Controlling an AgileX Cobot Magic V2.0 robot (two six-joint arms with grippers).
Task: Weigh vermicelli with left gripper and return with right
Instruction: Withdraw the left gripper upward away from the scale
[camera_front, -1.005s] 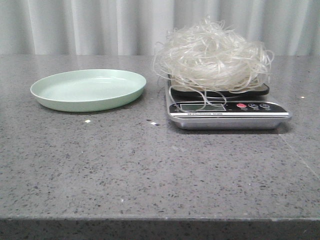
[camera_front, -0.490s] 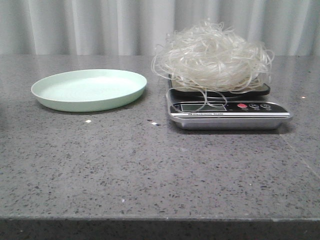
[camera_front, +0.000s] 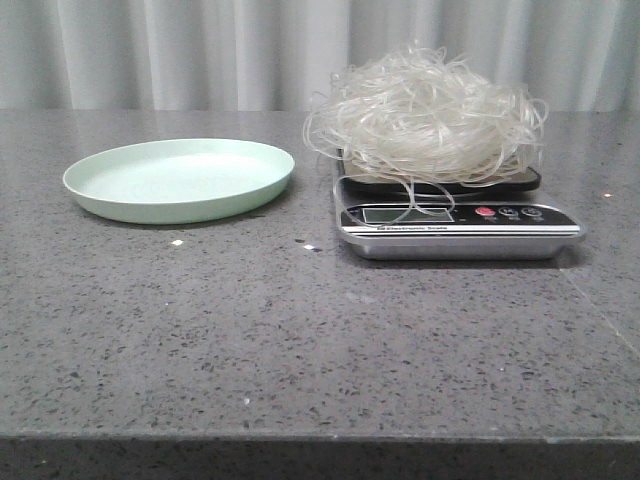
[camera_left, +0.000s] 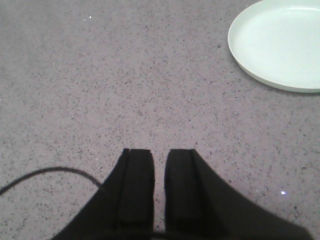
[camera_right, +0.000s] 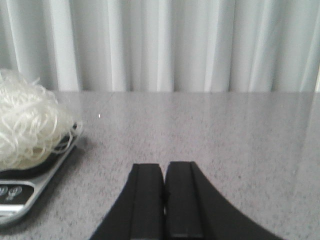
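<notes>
The vermicelli (camera_front: 425, 110), a bushy mass of thin whitish strands, lies heaped on the silver kitchen scale (camera_front: 455, 225) at the right of the table. A few strands hang over the scale's display. The pale green plate (camera_front: 180, 180) stands empty at the left. Neither gripper shows in the front view. In the left wrist view my left gripper (camera_left: 159, 152) is empty with a narrow gap between its fingers, over bare table, apart from the plate (camera_left: 280, 45). In the right wrist view my right gripper (camera_right: 164, 166) is shut and empty, to the right of the vermicelli (camera_right: 25, 125) and scale (camera_right: 20, 195).
The table is grey speckled stone (camera_front: 300, 340) with its front edge near the bottom of the front view. A pale curtain (camera_front: 200, 50) hangs behind the table. A thin dark cable (camera_left: 45, 172) lies beside the left fingers.
Nothing on the table has moved; the vermicelli stays on the scale and the plate stays empty.
</notes>
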